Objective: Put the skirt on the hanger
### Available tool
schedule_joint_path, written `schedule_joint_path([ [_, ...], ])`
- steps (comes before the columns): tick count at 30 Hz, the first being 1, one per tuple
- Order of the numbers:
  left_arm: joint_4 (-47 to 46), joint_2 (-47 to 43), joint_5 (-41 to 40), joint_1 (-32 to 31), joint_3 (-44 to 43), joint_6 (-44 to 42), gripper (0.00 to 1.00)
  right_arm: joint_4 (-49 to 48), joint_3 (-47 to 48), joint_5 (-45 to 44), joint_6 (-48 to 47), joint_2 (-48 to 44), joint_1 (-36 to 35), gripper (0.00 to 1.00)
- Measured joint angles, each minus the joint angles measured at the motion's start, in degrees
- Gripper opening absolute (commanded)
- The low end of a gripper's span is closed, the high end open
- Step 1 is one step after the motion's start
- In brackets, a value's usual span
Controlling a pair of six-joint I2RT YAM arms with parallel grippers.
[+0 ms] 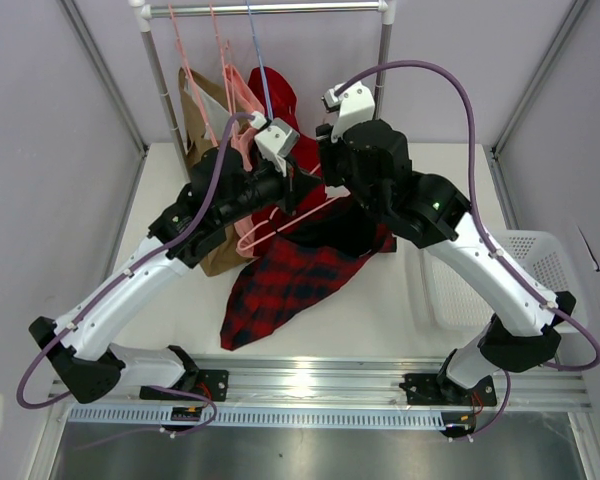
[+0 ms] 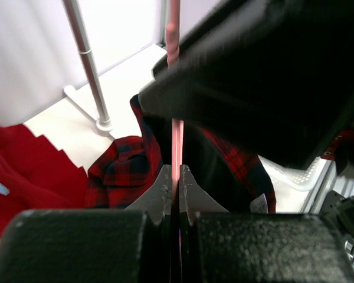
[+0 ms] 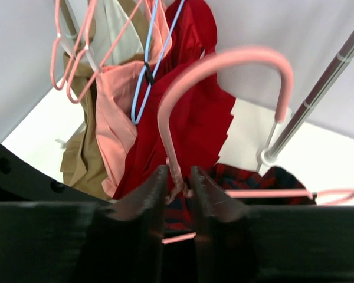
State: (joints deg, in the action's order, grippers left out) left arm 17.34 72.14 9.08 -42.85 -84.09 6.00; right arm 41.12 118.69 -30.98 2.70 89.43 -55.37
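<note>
**Grip.** The left fingers (image 2: 159,197) are pressing together on a thin bar of the pink hanger (image 2: 176,138), which is rising straight out of the left gripper (image 2: 176,184). The right fingers (image 3: 148,197) are standing either side of the neck under the hook. The neck is leaning on one finger with a sliver of gap at the other, so it cannot be told whether the right gripper (image 3: 178,177) is pinching it or merely flanking it.

**Task item.** The skirt (image 1: 285,280) is lying on the table (image 1: 400,320), spreading from under both grippers at mid-table toward the near-left corner. Its black lining is showing at the far end. The hanger's triangle is sitting over its far-left edge, and the skirt is judged not yet hung on it.

**Surroundings.** A red garment (image 3: 194,112) and a blue hanger (image 3: 143,88) are hanging on the rack just beyond the hook.

**Risks.**
- If the right fingers are not holding, the hanger is depending on one pinch on a thin bar and could swivel or slip.
- The hook could snag the hung garments.
- The two wrists are working very close together and could collide.
- The smooth lining could slide off the bar.
</note>
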Motion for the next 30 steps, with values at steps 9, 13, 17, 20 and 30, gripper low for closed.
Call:
schedule_joint_path([
  [9, 0.3, -0.1, -6.9, -0.1, 0.2, 2.7, 0.0, -2.8, -4.5, -1.1, 2.2, -0.8, 0.1, 0.84],
  [13, 0.4, -0.1, -11.1, -0.1, 0.2, 3.7, 0.0, -2.8, -5.4, -2.1, 2.9, -2.2, 0.1, 0.9],
  [17, 0.5, 0.0, -15.6, -0.1, 0.0, 4.6, 0.0, -2.0, -5.5, -4.2, 3.8, -4.6, 0.4, 0.93],
  [20, 1.6, 0.4, -18.8, -0.1, -1.5, 5.1, 0.0, -1.5, -5.4, -5.8, 5.4, -7.0, 2.0, 0.93],
  [30, 4.2, 6.4, -25.9, -0.1, -16.7, 5.6, 0.0, 2.1, -1.9, -6.2, 10.7, -10.8, 10.9, 0.95],
])
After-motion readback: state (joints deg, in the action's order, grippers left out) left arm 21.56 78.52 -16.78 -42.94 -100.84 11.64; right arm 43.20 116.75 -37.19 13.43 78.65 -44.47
